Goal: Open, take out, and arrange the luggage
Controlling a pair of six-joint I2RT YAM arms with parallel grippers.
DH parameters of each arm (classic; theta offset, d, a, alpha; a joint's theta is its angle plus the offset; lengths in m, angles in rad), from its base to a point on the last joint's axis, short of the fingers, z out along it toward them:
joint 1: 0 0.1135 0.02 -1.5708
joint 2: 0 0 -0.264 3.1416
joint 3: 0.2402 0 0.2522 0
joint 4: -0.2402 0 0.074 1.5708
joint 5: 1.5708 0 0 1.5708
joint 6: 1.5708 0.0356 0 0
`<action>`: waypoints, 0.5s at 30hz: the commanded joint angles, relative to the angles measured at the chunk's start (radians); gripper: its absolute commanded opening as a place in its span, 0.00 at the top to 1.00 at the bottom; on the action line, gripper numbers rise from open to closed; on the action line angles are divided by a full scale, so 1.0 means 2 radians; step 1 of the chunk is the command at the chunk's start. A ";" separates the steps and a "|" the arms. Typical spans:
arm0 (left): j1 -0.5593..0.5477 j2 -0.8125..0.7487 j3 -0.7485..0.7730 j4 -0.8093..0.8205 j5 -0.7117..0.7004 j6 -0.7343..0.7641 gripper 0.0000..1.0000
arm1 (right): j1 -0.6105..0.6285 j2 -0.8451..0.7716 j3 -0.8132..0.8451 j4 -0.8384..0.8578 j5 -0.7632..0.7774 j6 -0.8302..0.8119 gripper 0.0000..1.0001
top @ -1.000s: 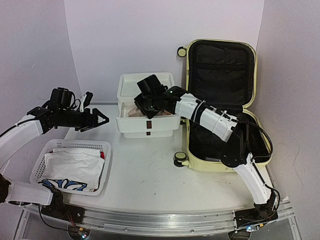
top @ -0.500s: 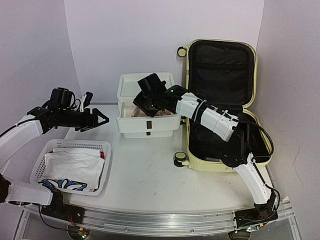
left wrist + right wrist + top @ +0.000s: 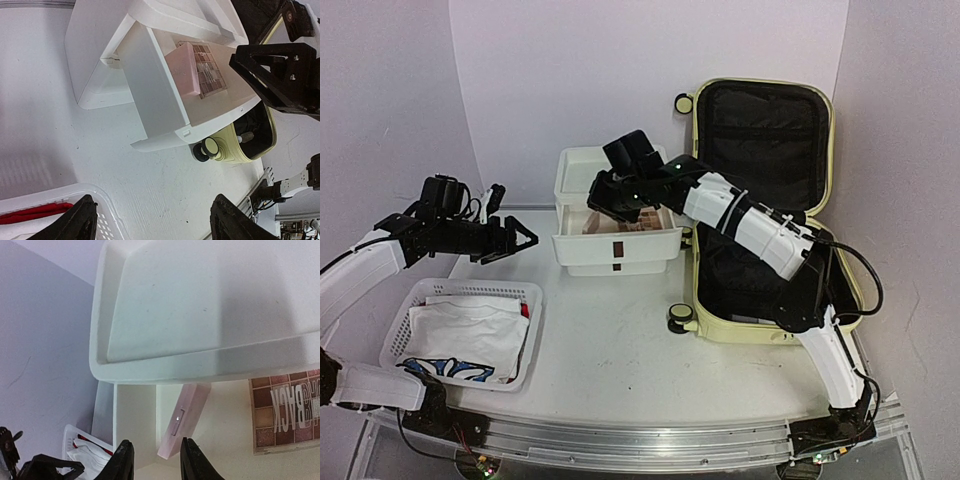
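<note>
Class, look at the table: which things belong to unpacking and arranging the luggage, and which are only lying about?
Belonging to the job: suitcase, drawer box, eyeshadow palette, pink case, right gripper.
Lying about just now: basket, white garment, left gripper.

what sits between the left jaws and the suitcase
The drawer box stands there, close beside the suitcase; the top view shows it.

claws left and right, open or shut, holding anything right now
left claw: open, holding nothing
right claw: partly open above the white drawer box, nothing gripped
</note>
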 commanded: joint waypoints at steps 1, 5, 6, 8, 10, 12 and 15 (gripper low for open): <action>-0.001 -0.008 0.000 0.019 0.004 -0.003 0.22 | 0.006 0.009 0.043 0.011 -0.034 -0.062 0.69; -0.001 -0.013 -0.003 0.019 0.004 -0.005 0.22 | 0.005 0.029 0.058 0.014 -0.040 -0.093 0.78; -0.001 -0.014 -0.003 0.019 0.004 -0.005 0.22 | 0.005 0.034 0.062 0.016 -0.043 -0.101 0.79; 0.000 -0.016 -0.005 0.019 0.003 -0.005 0.22 | 0.005 0.047 0.073 0.018 -0.051 -0.114 0.82; -0.001 -0.017 -0.007 0.019 0.003 -0.005 0.22 | 0.005 0.056 0.082 0.021 -0.056 -0.123 0.82; 0.000 -0.017 -0.009 0.019 0.003 -0.004 0.22 | 0.005 0.063 0.083 0.030 -0.058 -0.132 0.82; -0.001 -0.014 -0.009 0.019 0.005 -0.003 0.22 | 0.006 0.071 0.088 0.036 -0.052 -0.145 0.81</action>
